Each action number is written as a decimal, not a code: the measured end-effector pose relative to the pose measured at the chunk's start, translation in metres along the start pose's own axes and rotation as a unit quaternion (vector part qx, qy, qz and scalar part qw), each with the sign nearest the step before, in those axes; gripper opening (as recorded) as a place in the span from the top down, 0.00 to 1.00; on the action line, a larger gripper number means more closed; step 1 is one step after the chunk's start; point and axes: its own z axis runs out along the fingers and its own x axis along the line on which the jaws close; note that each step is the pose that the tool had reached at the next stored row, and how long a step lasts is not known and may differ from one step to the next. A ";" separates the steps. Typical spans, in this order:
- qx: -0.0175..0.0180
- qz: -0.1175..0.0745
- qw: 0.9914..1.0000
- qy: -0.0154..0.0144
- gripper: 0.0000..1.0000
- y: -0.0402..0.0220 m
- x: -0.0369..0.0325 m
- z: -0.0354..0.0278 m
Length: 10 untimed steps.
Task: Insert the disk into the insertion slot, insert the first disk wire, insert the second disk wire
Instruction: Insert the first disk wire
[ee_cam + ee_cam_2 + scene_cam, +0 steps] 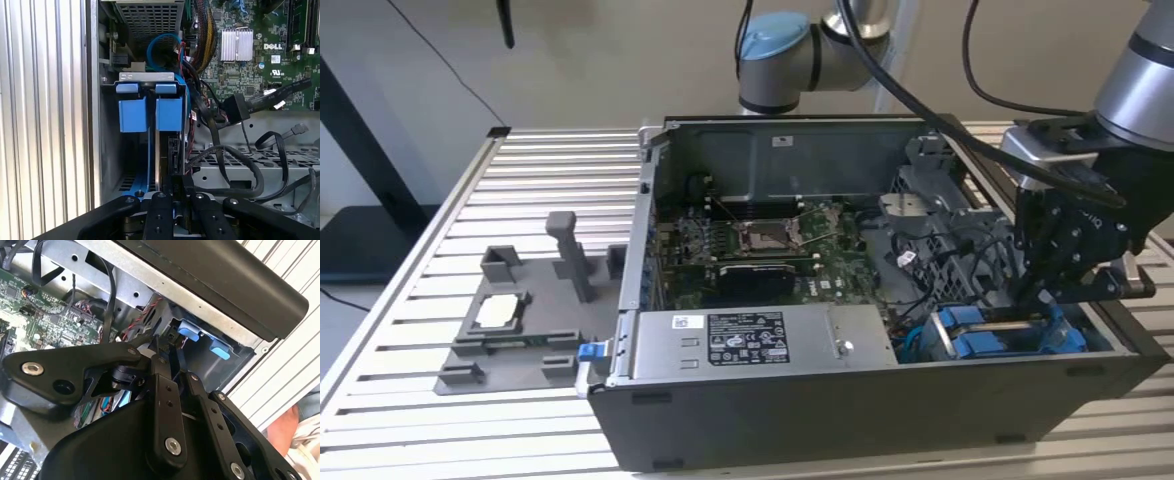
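Note:
The disk (158, 160) stands on edge in its blue carrier (169, 111), down inside the insertion slot (1003, 333) at the case's front corner on the exterior view's right. A second blue carrier (132, 109) sits beside it. My gripper (178, 184) hangs directly over the disk's end, with its fingers (161, 390) drawn close together at the black part there. They pinch something there. Two black disk wires lie loose beside the slot, one with a wide connector (235, 107) and one with a small plug (300, 129).
The open computer case (854, 420) lies on a slatted metal table (547, 170). A silver power-supply box (747, 345) sits along its front, with the motherboard (761, 245) behind it. A grey fixture tray (520, 330) stands at the exterior view's left. Black cables (235, 165) cross a perforated bracket near the gripper.

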 end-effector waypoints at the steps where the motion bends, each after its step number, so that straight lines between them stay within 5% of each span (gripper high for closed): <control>1: 0.000 0.000 1.000 0.000 0.81 0.0000 0.0000 0.0003; 10: 0.000 0.000 1.000 -0.001 0.73 0.0001 0.0000 -0.0001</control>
